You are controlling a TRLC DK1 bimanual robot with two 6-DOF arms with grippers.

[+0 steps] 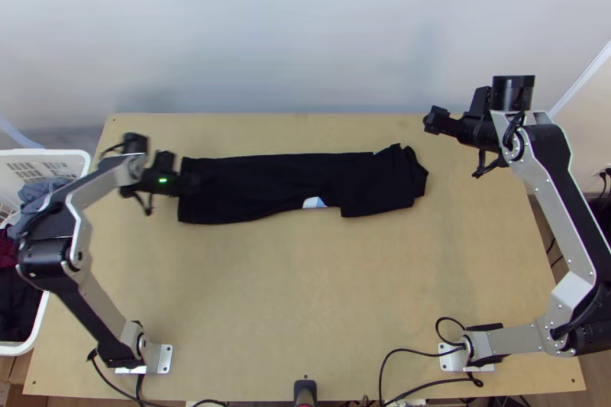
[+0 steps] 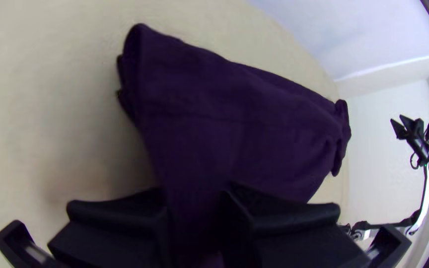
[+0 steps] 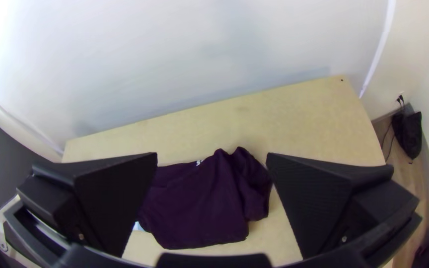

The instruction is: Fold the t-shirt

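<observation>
In the top view my left gripper is at the left end of the black t-shirt, a long folded strip with a bulkier, overlapped right end. In the left wrist view the fingers of my left gripper are closed on the shirt, which looks dark purple there, with cloth showing between them. In the top view my right gripper is off the cloth, beyond its right end. The right wrist view shows my right gripper wide open, with the shirt lying below and beyond it.
A white basket with clothes stands at the table's left edge. Bare wooden tabletop lies in front of the shirt, and a pale wall rises behind. Black cables run along the near edge.
</observation>
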